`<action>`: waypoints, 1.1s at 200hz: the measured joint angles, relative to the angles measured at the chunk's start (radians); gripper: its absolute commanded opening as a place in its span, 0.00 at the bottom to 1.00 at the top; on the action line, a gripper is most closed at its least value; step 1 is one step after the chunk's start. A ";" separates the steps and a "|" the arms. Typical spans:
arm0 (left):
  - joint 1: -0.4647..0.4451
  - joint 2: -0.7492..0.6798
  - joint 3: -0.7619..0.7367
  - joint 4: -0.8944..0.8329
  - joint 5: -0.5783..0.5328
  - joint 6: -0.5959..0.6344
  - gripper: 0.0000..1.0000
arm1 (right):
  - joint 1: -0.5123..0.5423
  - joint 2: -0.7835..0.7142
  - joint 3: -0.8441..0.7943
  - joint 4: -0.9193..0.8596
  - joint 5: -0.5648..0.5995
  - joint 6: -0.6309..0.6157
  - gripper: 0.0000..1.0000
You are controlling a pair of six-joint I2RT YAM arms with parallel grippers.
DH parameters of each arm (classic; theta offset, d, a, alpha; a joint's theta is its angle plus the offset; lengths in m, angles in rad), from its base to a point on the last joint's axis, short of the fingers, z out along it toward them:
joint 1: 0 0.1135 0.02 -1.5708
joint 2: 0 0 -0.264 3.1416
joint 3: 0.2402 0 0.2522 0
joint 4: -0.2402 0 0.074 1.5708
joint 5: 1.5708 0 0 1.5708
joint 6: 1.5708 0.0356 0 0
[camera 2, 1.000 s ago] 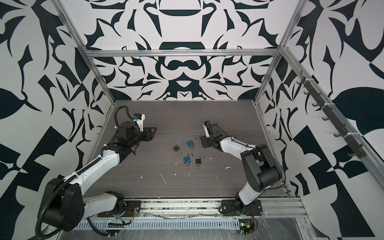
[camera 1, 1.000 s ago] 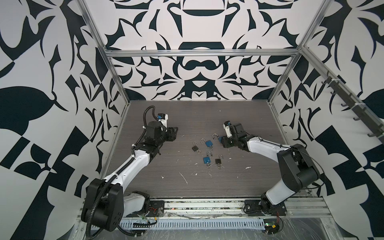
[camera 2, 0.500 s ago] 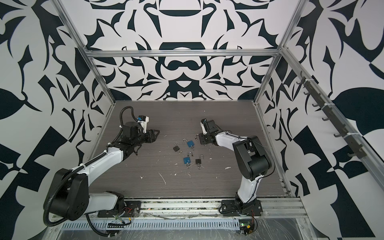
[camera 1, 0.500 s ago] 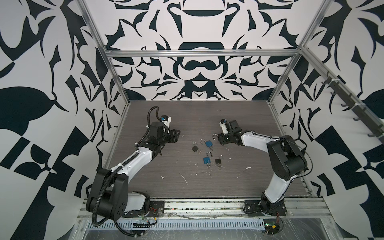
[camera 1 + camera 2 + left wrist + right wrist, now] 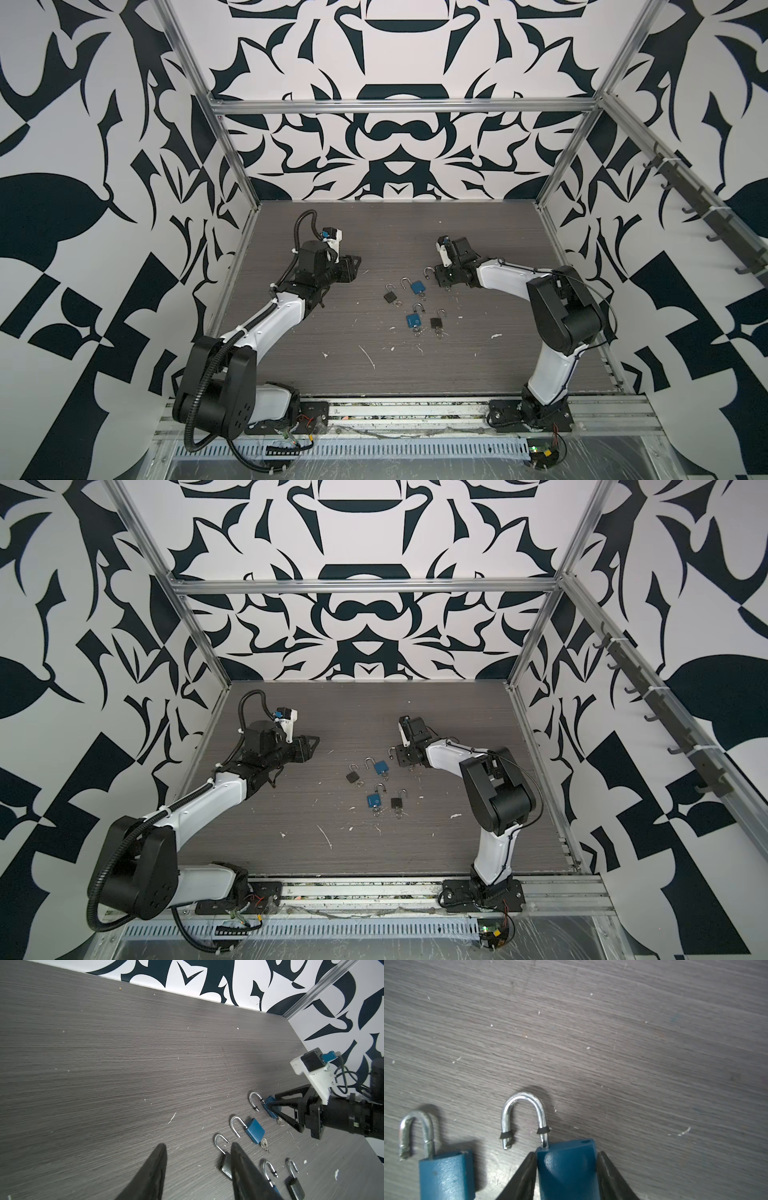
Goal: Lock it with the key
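My right gripper point(image 5: 566, 1154) is part open around the body of a blue padlock point(image 5: 566, 1169) that lies on the grey table. Its silver shackle point(image 5: 525, 1105) stands open, pointing away from the fingers. In both top views this gripper point(image 5: 437, 277) point(image 5: 400, 757) is low at the right of the padlock group. The left wrist view shows a key ring point(image 5: 280, 1122) under that gripper; the key itself is hidden. My left gripper point(image 5: 198, 1144) is open and empty, hovering left of the group point(image 5: 354, 266) point(image 5: 312, 746).
Several other open padlocks lie in the table's middle: a dark one point(image 5: 390, 296), a blue one point(image 5: 417, 286) with a key point(image 5: 264, 1144) in it, another blue one point(image 5: 412, 320) and a dark one point(image 5: 436, 322). White scraps point(image 5: 368, 356) dot the table.
My right gripper has slid a little left and narrowed its jaws around the blue padlock's body. The left gripper has reached slightly toward the middle, still open.
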 measured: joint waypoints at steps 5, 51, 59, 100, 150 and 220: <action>0.000 0.000 0.000 0.000 0.000 0.000 0.52 | 0.000 0.000 0.000 -0.001 0.001 0.000 0.53; 0.000 0.005 0.000 0.002 0.000 -0.008 0.52 | 0.000 0.000 0.000 -0.025 0.005 -0.004 0.57; 0.000 0.005 0.000 0.003 0.000 -0.010 0.52 | 0.000 0.000 0.000 -0.027 0.006 -0.005 0.57; 0.000 0.005 0.000 0.007 0.000 -0.013 0.51 | 0.000 0.000 0.000 -0.032 0.009 -0.008 0.54; 0.000 0.005 0.000 0.007 0.000 -0.017 0.51 | 0.000 0.013 0.007 -0.031 0.009 -0.008 0.51; 0.000 0.005 0.000 0.007 0.000 -0.018 0.51 | 0.005 0.048 0.034 -0.033 0.011 -0.005 0.53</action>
